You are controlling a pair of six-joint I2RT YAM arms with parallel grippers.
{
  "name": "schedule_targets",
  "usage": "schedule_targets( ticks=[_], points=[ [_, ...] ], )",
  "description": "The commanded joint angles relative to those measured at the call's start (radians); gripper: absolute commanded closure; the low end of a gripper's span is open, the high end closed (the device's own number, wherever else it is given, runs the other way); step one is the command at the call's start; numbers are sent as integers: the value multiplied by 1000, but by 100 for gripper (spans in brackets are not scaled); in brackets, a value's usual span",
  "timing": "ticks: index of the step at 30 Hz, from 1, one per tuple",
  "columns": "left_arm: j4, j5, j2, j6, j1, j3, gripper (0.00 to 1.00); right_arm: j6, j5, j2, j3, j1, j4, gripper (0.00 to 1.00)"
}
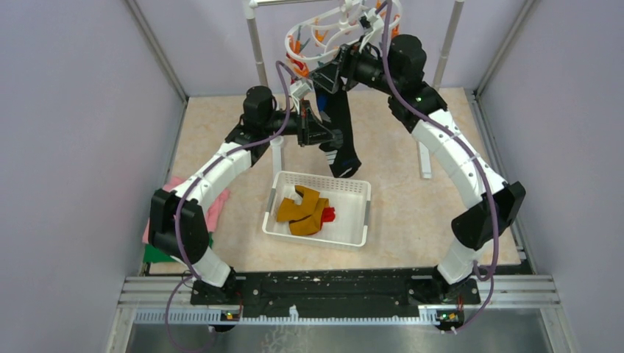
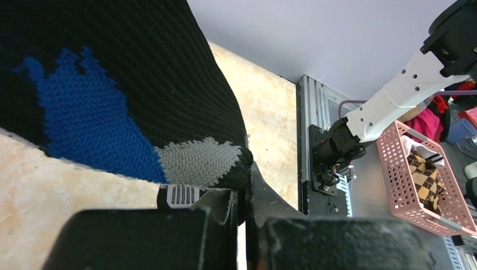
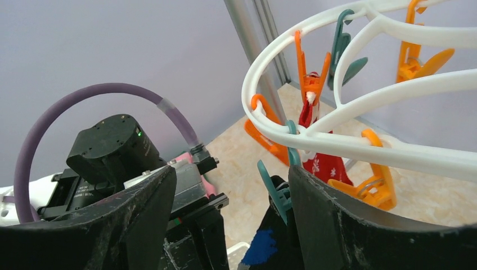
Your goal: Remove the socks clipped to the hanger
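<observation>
Now, left end effector [image 2: 243, 194] pinches the black sock [image 2: 140, 56] at its edge.

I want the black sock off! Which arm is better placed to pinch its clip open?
The right gripper: its open jaws are up at the hanger, either side of the teal clip holding the black sock. The left gripper is lower, shut on the sock, likely ready to pull.

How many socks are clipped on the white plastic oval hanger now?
2. A black knitted sock with blue and grey patches hangs from a teal clip; a red sock with white snowflakes hangs from an orange clip beside it. Others may be hidden.
</observation>
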Motion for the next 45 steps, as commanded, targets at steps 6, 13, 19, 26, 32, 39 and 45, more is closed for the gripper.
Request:
schedule_targets(
  ticks=[6, 13, 19, 26, 32, 39, 45],
  points=[
    [40, 33, -53, -9, -7, 38, 100, 22, -38, -63, 19, -18, 25, 28],
    [-7, 38, -67, 10, -7, 46, 100, 26, -69, -90, -14, -50, 4, 28],
    [-13, 35, -73, 6, -14, 53, 100, 51, -92, -78, -28, -50, 28, 28],
    [-13, 36, -73, -4, -24, 64, 100, 81, -103, -67, -54, -46, 61, 30],
    [-10, 40, -74, -19, -34, 71, 100, 89, -96, -55, -75, -45, 73, 31],
    [-8, 42, -69, -30, -40, 78, 100, 119, -94, -18, -44, -44, 117, 31],
    [3, 54, -75, -57, -42, 86, 100, 129, -111, 23, -15, -44, 121, 32]
  ],
)
